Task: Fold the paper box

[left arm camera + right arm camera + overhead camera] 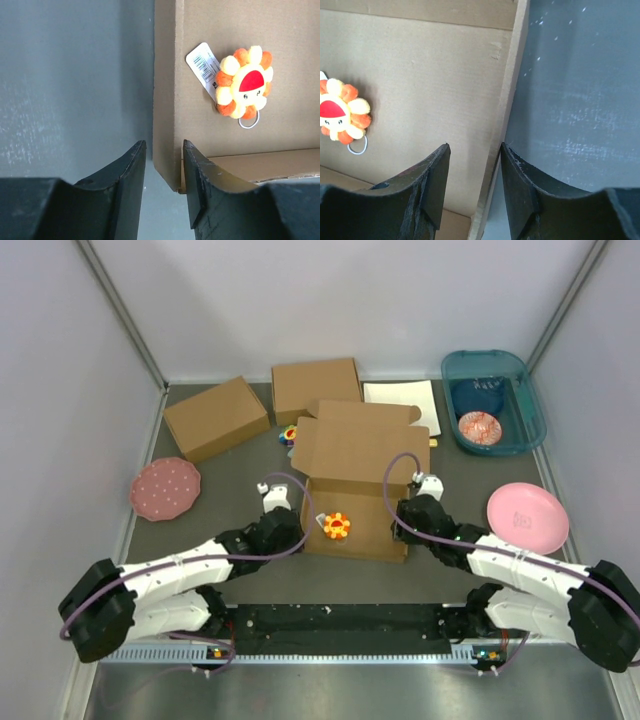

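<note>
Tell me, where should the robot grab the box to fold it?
On the box, grip the left wall and right wall from the near end. Both stand upright as thin edges, easy to pinch from inside and outside. Its flat floor offers nothing to pinch.

Pale grey walls enclose a dark grey tabletop (metal corner posts at upper left and upper right), evenly lit.

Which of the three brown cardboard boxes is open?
The paper box at centre, nearest the arms: its lid is up and an orange flower plush lies inside. The far-left box and the back box are both closed.
</note>
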You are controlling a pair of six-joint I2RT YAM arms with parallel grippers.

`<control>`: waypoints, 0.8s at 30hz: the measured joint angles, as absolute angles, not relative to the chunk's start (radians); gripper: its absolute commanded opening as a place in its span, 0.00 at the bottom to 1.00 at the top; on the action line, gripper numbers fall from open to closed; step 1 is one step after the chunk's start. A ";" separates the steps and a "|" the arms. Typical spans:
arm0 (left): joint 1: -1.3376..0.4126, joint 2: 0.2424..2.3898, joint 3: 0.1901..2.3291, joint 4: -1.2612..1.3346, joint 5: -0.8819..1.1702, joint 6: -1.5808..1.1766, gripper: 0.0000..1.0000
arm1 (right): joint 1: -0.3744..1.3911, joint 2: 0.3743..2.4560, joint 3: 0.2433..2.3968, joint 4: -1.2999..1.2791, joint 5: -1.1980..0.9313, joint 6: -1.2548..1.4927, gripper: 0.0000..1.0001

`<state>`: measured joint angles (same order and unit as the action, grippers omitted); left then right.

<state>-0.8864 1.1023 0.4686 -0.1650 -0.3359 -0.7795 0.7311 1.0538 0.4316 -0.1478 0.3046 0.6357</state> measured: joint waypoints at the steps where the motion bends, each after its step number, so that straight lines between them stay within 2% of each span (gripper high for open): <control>1: -0.892 1.085 0.461 -0.176 -0.334 -0.788 0.44 | 0.747 1.052 0.432 -0.154 0.311 0.641 0.48; 4: -0.920 1.021 0.428 -0.210 -0.336 -0.819 0.53 | 0.793 1.048 0.427 -0.165 0.326 0.659 0.55; 6: -0.935 0.965 0.406 -0.250 -0.340 -0.844 0.70 | 0.813 1.043 0.415 -0.172 0.330 0.675 0.59; 9: -0.945 0.865 0.392 -0.338 -0.365 -0.875 0.86 | 0.824 1.014 0.406 -0.212 0.337 0.691 0.68; 13: -0.944 0.728 0.400 -0.420 -0.439 -0.885 0.93 | 0.825 0.928 0.435 -0.301 0.378 0.699 0.76; 19: -0.920 0.689 0.533 -0.438 -0.549 -0.793 0.95 | 0.824 0.842 0.609 -0.403 0.464 0.654 0.78; 21: -0.857 0.745 0.601 -0.398 -0.538 -0.748 0.94 | 0.823 0.821 0.657 -0.414 0.483 0.632 0.78; 24: -0.643 0.867 0.698 -0.297 -0.382 -0.688 0.93 | 0.819 0.775 0.688 -0.426 0.499 0.604 0.78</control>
